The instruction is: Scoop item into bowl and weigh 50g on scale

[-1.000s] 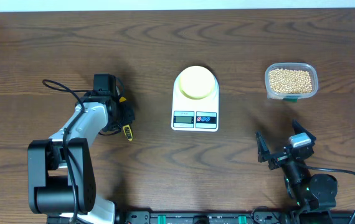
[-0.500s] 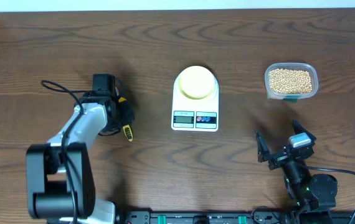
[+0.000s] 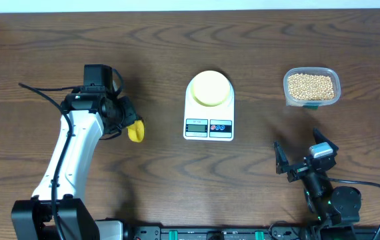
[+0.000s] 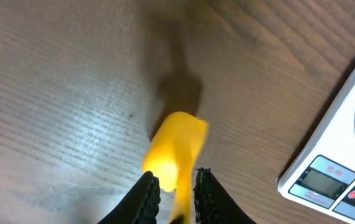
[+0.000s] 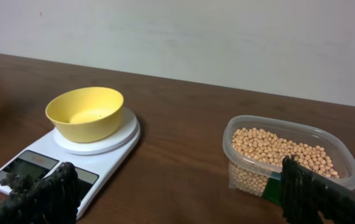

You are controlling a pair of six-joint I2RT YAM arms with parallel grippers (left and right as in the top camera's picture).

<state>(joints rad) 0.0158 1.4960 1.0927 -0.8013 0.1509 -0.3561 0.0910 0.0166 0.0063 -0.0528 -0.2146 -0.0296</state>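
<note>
Left arm (image 3: 75, 150) reaches forward from its base, wrist turned inward. The left gripper (image 3: 127, 127) points down, its fingers (image 4: 145, 193) drawn nearly together and pinching the handle of a yellow scoop (image 4: 176, 140). Right arm (image 3: 325, 197) sits folded close to its base, and the right gripper (image 3: 296, 140) faces forward, jaws spread wide and empty.

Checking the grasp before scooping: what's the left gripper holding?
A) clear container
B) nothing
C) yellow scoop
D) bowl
C: the left gripper is shut on the yellow scoop, while the bowl sits on the scale.
</note>
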